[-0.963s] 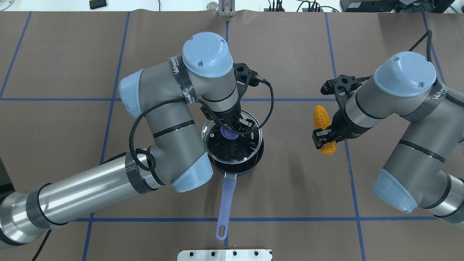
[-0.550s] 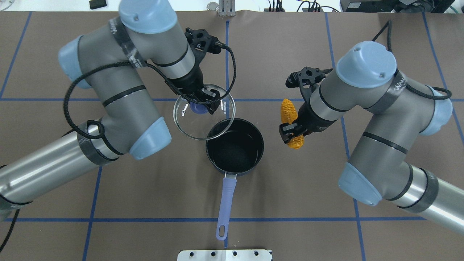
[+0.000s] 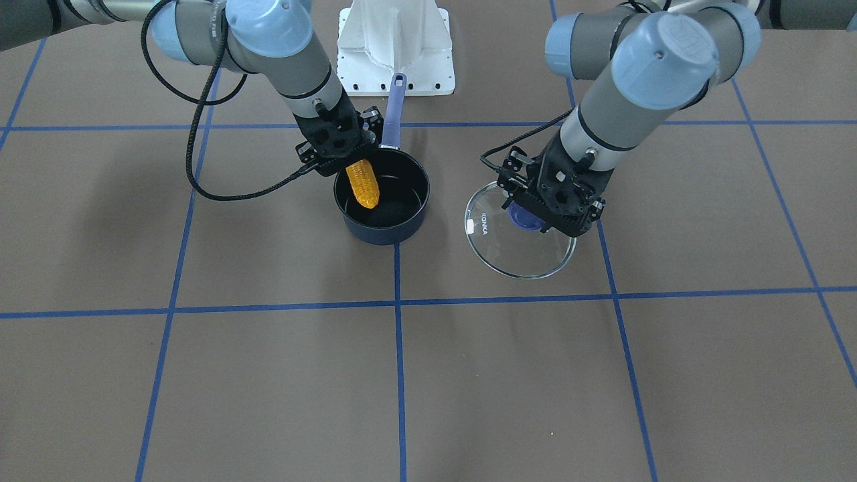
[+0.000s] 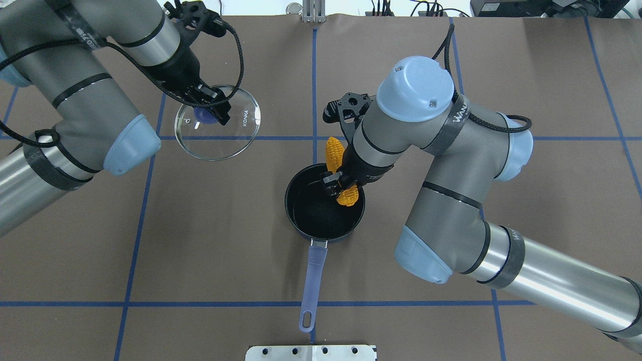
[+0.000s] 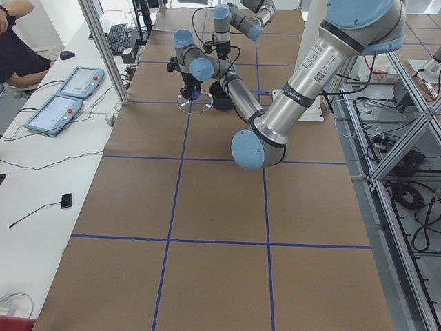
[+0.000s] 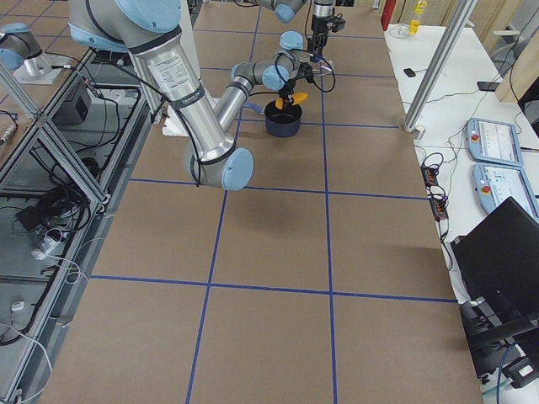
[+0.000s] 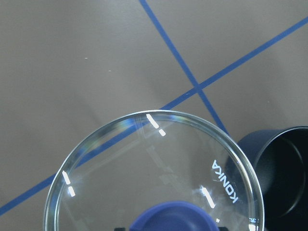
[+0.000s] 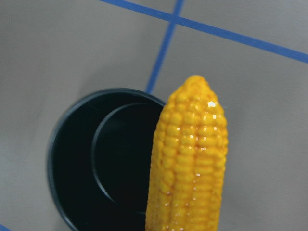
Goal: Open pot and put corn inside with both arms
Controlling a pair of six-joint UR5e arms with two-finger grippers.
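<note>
One brown table [image 4: 225,250], ruled into squares by blue tape lines [image 4: 215,304], carries everything. Two arms work over it. The right arm [image 4: 451,200] reaches in from the robot-side right corner to mid-table, and its black strap shows the white letters "WAN" before the rest curves out of sight. The left arm [image 4: 75,90] reaches toward the far left corner, its strap lettering too skewed to read. One black pot [image 4: 313,215] stands open at about mid-table, its single purple-blue handle [image 4: 315,271] pointing to the robot-side edge. One glass lid [image 4: 235,138], printed "KONKA" in white, hangs apart from the pot, off toward the far left corner; whether its rim touches the table I cannot tell. One corn [image 4: 333,149] is held tilted above the pot's far right rim, one end over the opening and the other past the rim toward the far edge. The right gripper [image 4: 340,185] is clamped across the corn's middle, its jaws only as wide as the cob. The left gripper [image 4: 208,113] is closed tight on the lid's one blue knob [image 3: 519,215].
</note>
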